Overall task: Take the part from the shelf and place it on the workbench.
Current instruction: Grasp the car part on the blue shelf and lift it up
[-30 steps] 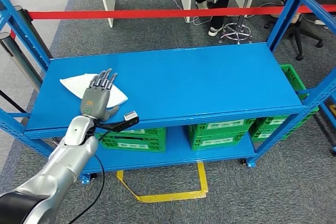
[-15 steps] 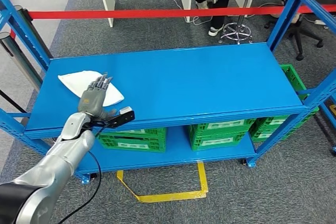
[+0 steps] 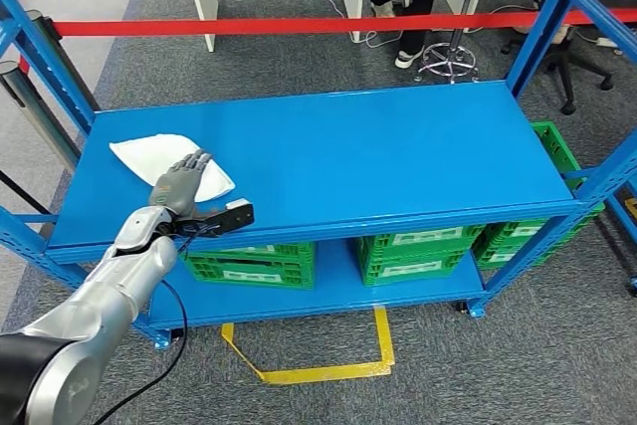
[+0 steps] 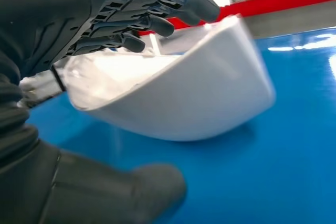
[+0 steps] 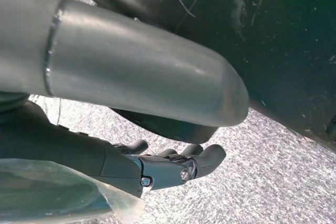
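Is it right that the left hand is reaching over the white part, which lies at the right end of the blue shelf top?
Not quite. The left hand is reaching over the white part, but the part lies at the left end of the blue shelf top, not the right. The head view shows it.

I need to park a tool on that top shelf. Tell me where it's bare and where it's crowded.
The blue shelf is bare from the white part rightward to the blue post. The crowded end is the robot's left corner, where the left hand lies over the part. Below, green crates crowd the lower level.
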Controlling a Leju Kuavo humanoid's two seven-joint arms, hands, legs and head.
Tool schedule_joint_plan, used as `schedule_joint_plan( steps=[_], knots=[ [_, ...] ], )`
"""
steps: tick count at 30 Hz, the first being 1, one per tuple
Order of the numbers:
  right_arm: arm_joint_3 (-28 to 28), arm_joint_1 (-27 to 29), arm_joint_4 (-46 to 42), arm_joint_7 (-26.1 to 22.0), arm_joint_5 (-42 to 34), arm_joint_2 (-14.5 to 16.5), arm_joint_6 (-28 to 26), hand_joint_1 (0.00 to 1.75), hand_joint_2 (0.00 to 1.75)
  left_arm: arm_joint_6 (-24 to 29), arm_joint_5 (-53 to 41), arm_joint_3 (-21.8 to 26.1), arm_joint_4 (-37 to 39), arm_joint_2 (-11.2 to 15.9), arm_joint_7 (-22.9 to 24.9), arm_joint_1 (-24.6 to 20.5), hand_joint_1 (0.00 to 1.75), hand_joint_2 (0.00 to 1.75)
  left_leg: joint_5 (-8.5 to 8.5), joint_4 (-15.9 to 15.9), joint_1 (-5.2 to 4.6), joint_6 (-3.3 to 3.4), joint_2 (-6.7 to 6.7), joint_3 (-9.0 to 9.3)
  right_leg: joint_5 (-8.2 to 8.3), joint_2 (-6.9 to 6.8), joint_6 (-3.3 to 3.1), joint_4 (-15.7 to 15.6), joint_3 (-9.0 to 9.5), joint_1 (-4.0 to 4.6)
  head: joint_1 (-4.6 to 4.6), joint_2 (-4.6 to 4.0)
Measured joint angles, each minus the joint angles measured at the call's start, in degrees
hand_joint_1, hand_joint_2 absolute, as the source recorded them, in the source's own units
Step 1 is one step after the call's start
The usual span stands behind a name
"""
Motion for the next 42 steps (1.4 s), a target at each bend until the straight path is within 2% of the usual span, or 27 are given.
schedule_joint_plan(
  steps=[6, 13, 19, 23, 25, 29, 33, 35, 37, 39, 40, 42],
  knots=[
    [-0.02, 0.00, 0.00, -0.09, -0.06, 0.00, -0.25, 0.00, 0.00, 1.53, -1.71, -1.49, 0.05, 0.01, 3.01, -0.34, 1.75, 1.75, 0.00, 0.00, 0.00, 0.00, 0.00, 0.00, 0.00, 0.01, 0.00, 0.00, 0.00, 0.00, 0.01, 0.00],
    [-0.02, 0.00, 0.00, -0.38, -0.01, 0.00, -0.54, 0.00, 0.00, 9.79, -6.10, -4.62, 0.05, 0.34, 7.36, -0.37, 1.75, 1.75, 0.00, 0.00, 0.00, 0.00, 0.00, 0.00, 0.00, 0.00, 0.00, 0.00, 0.00, 0.00, 0.01, 0.00],
    [-0.02, 0.00, 0.00, -0.46, 0.16, 0.00, -0.86, 0.00, 0.00, 13.39, -8.90, -7.13, 0.08, 0.97, 8.40, -0.31, 1.75, 1.75, 0.00, 0.00, 0.00, 0.00, 0.00, -0.01, 0.00, 0.00, 0.00, 0.00, 0.00, 0.00, 0.01, 0.00],
    [-0.01, -0.01, 0.02, -0.56, 0.67, 0.00, -1.04, 0.00, 0.00, 19.29, -9.35, -8.44, -0.36, 1.68, 3.33, 0.57, 1.75, 1.75, 0.00, 0.00, 0.00, 0.00, 0.00, -0.02, 0.00, 0.01, 0.00, 0.00, 0.00, 0.00, 0.01, 0.00],
    [0.00, 0.00, 0.02, -0.57, 0.81, 0.00, -1.08, 0.00, 0.00, 20.76, -8.55, -8.44, -3.49, 2.04, 0.53, 2.88, 1.75, 1.75, 0.00, 0.00, 0.00, 0.00, 0.04, -0.02, 0.00, 0.06, 0.00, 0.00, -0.02, -0.01, 0.00, 0.00],
    [0.00, 0.00, 0.02, -0.46, 0.91, 0.00, -1.08, 0.00, 0.00, 21.35, -6.42, -6.06, -14.81, 2.00, -5.03, 9.14, 1.75, 1.75, -0.01, 0.00, 0.00, 0.00, 0.07, -0.08, -0.01, 0.05, 0.00, 0.00, -0.08, 0.00, 0.01, 0.00],
    [0.00, 0.00, 0.02, -0.43, 0.96, 0.00, -1.08, 0.00, 0.00, 21.43, -6.13, -4.39, -20.85, 1.84, -6.19, 11.78, 1.75, 1.75, -0.01, 0.00, 0.00, 0.00, 0.08, -0.09, -0.01, 0.08, 0.00, 0.00, -0.09, -0.01, 0.01, 0.00],
    [0.00, 0.02, 0.02, -0.36, 1.02, 0.00, -1.08, 0.00, 0.00, 21.45, -5.66, -3.22, -24.00, 1.35, -8.91, 13.22, 1.75, 1.75, -0.01, 0.01, 0.00, 0.00, 0.08, -0.08, 0.00, 0.07, 0.00, 0.00, -0.10, -0.01, -0.01, 0.00],
    [0.00, 0.06, 0.02, -0.15, 1.11, 0.00, -1.06, 0.00, 0.00, 21.47, -3.81, -0.19, -29.49, -0.77, -16.63, 15.46, 1.75, 1.75, 0.00, 0.03, 0.00, 0.00, 0.04, -0.11, 0.00, 0.00, 0.00, 0.00, -0.12, -0.01, -0.01, 0.00],
    [0.00, 0.02, 0.02, 0.01, 1.07, 0.00, -1.06, 0.00, 0.00, 21.50, -0.01, 4.07, -36.08, -4.78, -25.79, 17.76, 1.75, 1.75, -0.01, 0.05, -0.01, 0.02, -0.01, -0.17, 0.00, -0.05, 0.00, 0.00, -0.12, -0.01, 0.02, 0.00],
    [0.00, -0.03, 0.02, -0.02, 0.93, 0.00, -1.09, 0.00, 0.00, 21.51, 3.00, 5.59, -39.42, -6.89, -28.81, 18.88, 1.75, 1.75, -0.03, 0.06, -0.02, 0.03, 0.02, -0.18, 0.00, 0.01, 0.01, 0.00, -0.12, -0.02, 0.03, 0.00],
    [-0.02, -0.04, 0.02, -0.17, 0.46, 0.00, -1.25, 0.00, 0.00, 21.34, 11.48, 5.83, -45.67, -10.17, -30.85, 21.45, 1.75, 1.75, -0.09, 0.06, -0.04, 0.07, 0.16, -0.16, 0.00, 0.21, 0.02, -0.02, -0.13, -0.04, 0.01, 0.00]
  ],
)
